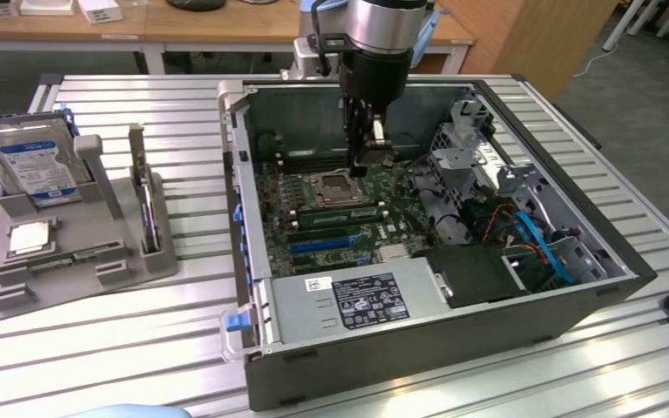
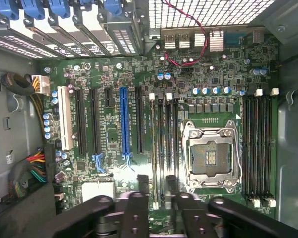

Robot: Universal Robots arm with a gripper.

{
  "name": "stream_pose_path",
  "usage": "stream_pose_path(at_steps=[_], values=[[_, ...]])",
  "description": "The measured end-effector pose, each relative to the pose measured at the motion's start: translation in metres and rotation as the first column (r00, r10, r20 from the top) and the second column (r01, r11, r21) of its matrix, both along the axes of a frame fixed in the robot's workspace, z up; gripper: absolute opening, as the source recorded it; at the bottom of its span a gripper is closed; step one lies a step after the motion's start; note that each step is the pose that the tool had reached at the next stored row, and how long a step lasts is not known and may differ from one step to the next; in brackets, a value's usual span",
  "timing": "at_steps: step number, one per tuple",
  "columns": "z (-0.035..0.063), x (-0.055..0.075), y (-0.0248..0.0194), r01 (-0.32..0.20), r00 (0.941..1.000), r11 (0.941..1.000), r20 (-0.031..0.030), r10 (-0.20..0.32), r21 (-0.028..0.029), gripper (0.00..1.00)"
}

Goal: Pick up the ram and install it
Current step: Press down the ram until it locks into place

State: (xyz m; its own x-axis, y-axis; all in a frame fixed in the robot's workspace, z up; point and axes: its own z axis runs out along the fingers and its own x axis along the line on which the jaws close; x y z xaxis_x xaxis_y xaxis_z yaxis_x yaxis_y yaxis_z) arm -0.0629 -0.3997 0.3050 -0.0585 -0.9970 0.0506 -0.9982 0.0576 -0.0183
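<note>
The slatted tabletop (image 1: 137, 348) is carrying an open computer case (image 1: 428, 370) lying on its side, with the motherboard (image 1: 311, 202) facing up. At the exterior view's left, a grey holder (image 1: 79, 292) is propping up a hard drive (image 1: 30, 165). A green stick (image 1: 79, 257) is lying flat along the holder's front.

The ram (image 1: 341, 212) appears to be the green strip standing on edge in a slot just beside the CPU socket (image 1: 334, 185), on the side nearer the blue expansion slots. I cannot tell whether it is fully seated.

In my judgement the main risk is coming down out of line with that thin board. That could tip it in the slot or leave one end unlatched. Drifting sideways could put a fingertip on the uncovered socket, which is sitting right next to the slots.

The arm (image 1: 387, 26) is hanging straight down into the case from above, wrist vertical. The gripper (image 2: 157, 182) is hovering over the end of the memory slots. Its jaws are standing partly apart, with bare slots showing between the fingertips (image 2: 143, 181). They are gripping nothing that I can see.
</note>
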Motion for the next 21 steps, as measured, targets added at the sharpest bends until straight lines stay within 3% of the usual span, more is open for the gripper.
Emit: stream_pose_path(at_steps=[4,9,21], values=[[0.0000,0.000,0.0000,0.000,1.0000,1.0000,0.0000,0.000,0.0000,0.10],[-0.0001,0.003,0.0001,0.000,1.0000,1.0000,0.0001,0.000,0.0001,0.10],[-0.0028,0.033,0.0004,-0.007,1.0000,1.0000,0.0001,0.007,-0.0002,0.10]])
